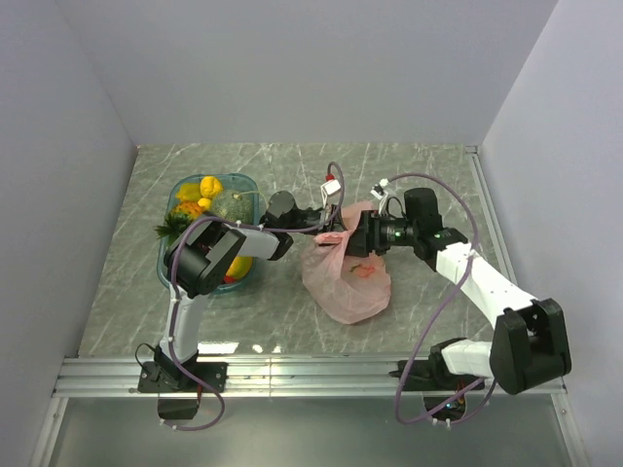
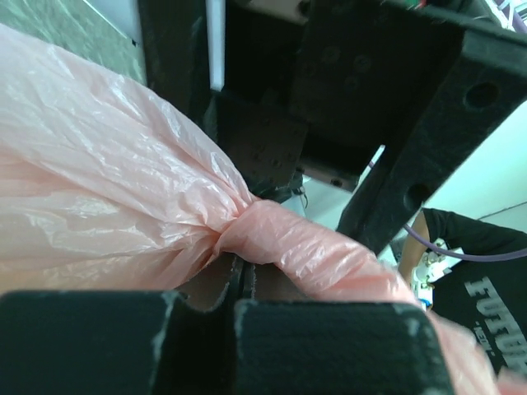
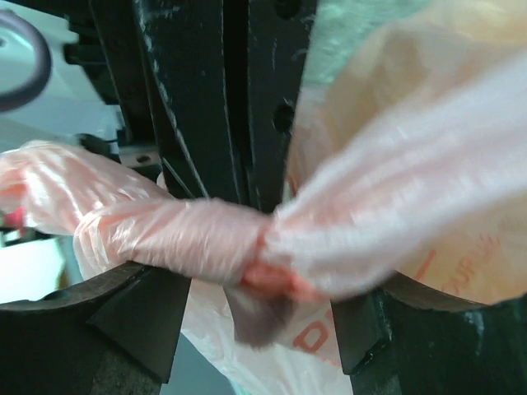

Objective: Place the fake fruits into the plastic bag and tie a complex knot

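Observation:
The pink plastic bag (image 1: 347, 282) lies mid-table with reddish fruit (image 1: 365, 270) showing through it. Its top is bunched into a twisted knot (image 2: 239, 224) between the two grippers. My left gripper (image 1: 326, 227) is shut on the pink plastic just below the knot, in the left wrist view (image 2: 239, 284). My right gripper (image 1: 356, 238) faces it from the right. In the right wrist view its gripper (image 3: 263, 329) stands open, and a twisted pink tail (image 3: 177, 239) crosses between the fingers. More fake fruits (image 1: 209, 187), yellow and orange, sit in the teal tray (image 1: 165, 255).
The teal tray stands left of the bag, partly under my left arm. Grey walls close the table at the back and both sides. A metal rail (image 1: 311, 375) runs along the near edge by the arm bases.

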Motion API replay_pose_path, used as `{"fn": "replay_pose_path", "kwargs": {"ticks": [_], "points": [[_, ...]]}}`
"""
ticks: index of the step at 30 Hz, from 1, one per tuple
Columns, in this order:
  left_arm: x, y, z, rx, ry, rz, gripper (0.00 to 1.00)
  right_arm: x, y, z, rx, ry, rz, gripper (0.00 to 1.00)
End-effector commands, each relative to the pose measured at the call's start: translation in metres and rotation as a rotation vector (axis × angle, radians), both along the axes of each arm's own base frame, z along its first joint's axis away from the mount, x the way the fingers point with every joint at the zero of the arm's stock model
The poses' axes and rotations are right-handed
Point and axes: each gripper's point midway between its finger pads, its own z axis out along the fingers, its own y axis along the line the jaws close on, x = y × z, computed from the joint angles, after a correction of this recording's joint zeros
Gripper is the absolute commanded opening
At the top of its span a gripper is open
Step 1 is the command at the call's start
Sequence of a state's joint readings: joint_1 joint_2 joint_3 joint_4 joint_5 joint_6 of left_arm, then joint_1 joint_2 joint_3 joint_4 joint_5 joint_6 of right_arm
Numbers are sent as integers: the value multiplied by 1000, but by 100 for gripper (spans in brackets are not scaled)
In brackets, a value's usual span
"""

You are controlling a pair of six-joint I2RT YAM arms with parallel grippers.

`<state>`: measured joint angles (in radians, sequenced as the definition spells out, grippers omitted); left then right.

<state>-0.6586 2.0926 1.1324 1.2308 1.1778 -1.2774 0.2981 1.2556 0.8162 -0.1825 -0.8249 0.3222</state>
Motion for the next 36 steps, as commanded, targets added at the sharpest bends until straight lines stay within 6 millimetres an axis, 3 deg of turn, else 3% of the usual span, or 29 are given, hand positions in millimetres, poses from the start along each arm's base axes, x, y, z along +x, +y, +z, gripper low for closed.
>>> {"fn": "replay_pose_path", "kwargs": {"ticks": [1,12,17,19,26,31,36], "points": [[-11,-7,22,-91,-84,-6,1,17,19,11,78,-19,14,70],[-7,-26,-1,-11,-62,11,1,21,29,9,140,21,38,73],[-1,-24,-6,-10,-55,24,1,2,8,-2,-28,-39,116,77],[-2,-22,-5,-20,-49,23,0,-11,-4,-6,-70,3,144,93],[-6,-20,-2,-35,-65,9,1,-27,-38,10,-130,-11,167,93],[-9,-17,-1,-45,-81,-3,0,-35,-56,25,-106,-7,146,82],[-10,-17,0,-55,-83,-12,1,-30,-52,22,-63,14,125,62]]}}
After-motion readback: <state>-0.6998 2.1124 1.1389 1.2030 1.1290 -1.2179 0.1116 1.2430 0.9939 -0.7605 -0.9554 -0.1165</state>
